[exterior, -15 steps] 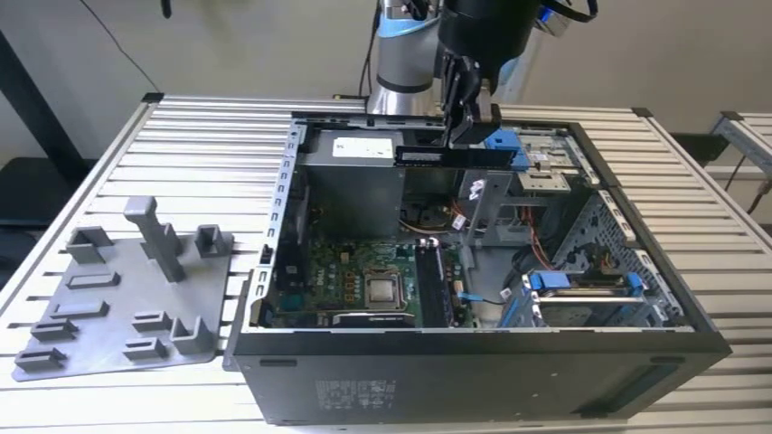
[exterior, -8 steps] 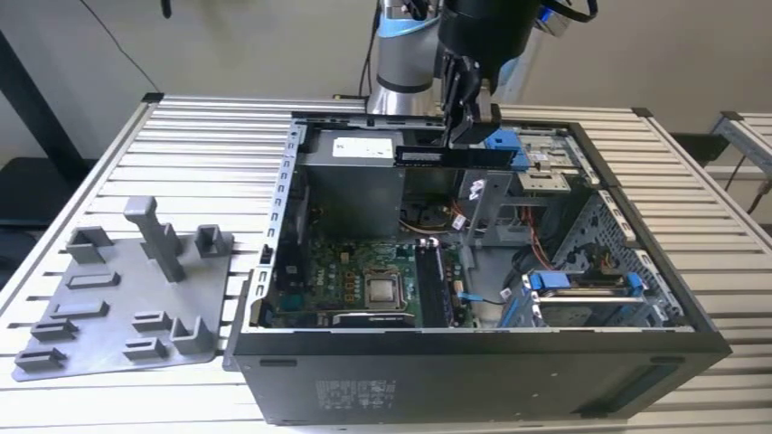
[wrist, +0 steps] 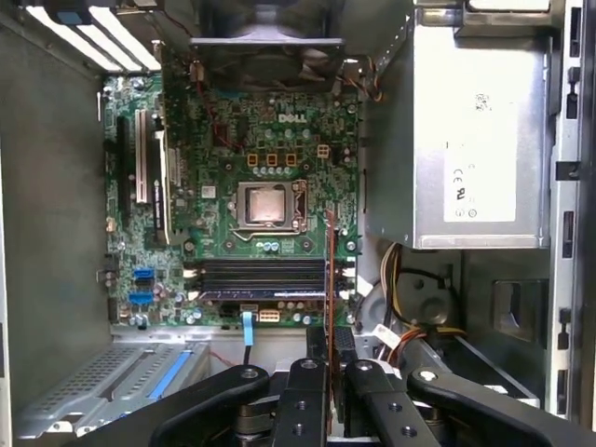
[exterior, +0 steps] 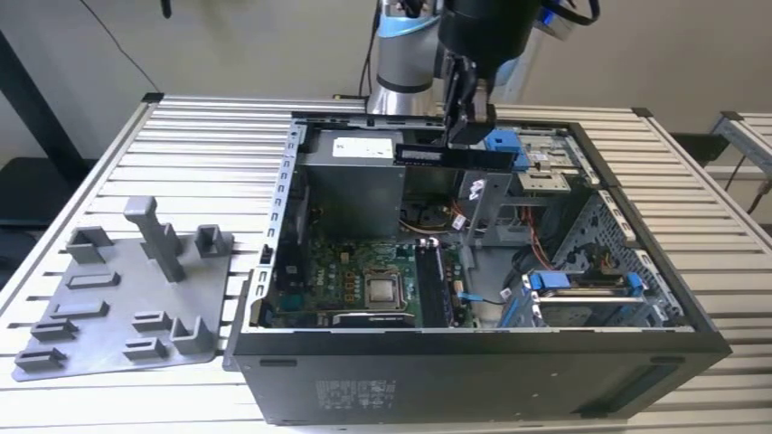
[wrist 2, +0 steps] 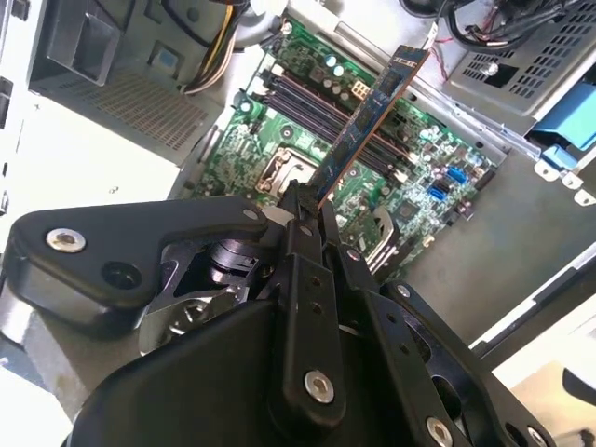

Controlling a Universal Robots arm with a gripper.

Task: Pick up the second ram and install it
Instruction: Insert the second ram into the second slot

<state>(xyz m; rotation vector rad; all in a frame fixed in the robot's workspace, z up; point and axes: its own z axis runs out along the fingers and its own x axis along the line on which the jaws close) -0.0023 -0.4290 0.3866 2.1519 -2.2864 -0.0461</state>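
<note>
The gripper (exterior: 467, 136) has its jaws closed narrowly on the second ram (exterior: 453, 155), holding it level above the far part of the open computer case (exterior: 483, 362). In the first wrist view the stick hangs clear of the green motherboard (wrist: 270, 140) and its memory slots (wrist: 261, 277). A grey holder plate (exterior: 121, 307) lies at the exterior view's left

Bright, even light washes the ribbed grey metal bench (exterior: 181, 136) pale. Beneath the black claw (wrist 2: 305, 200) the green motherboard (wrist 2: 270, 140) is sharp; the claw's near links are sharp too.
</note>
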